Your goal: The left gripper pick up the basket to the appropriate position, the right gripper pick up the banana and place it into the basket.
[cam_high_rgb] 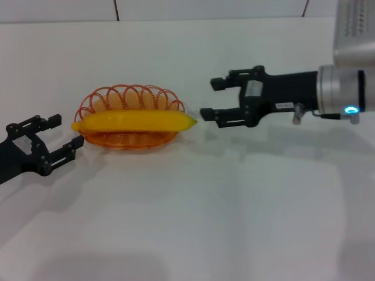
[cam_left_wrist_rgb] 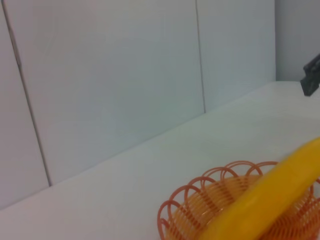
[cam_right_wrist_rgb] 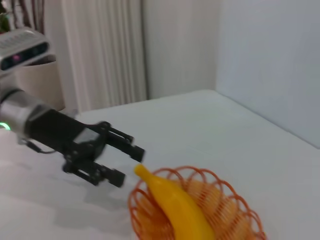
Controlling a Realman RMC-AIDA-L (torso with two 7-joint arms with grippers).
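Long yellow banana [cam_high_rgb: 136,121] is lying lengthwise across orange wire-loop basket [cam_high_rgb: 132,139]; right end effector [cam_high_rgb: 218,99], open & empty, is sitting just off its tip; left end effector [cam_high_rgb: 65,136] open too.

Bright, even light falls from above onto the white worktop [cam_high_rgb: 187,222], which looks nearly washed out in the head view. Shadows are faint and soft: a pale grey patch lies under the right gripper [cam_high_rgb: 211,98]. In the left wrist view the banana [cam_left_wrist_rgb: 270,200] is blurred and close. The right wrist view is slightly soft throughout.
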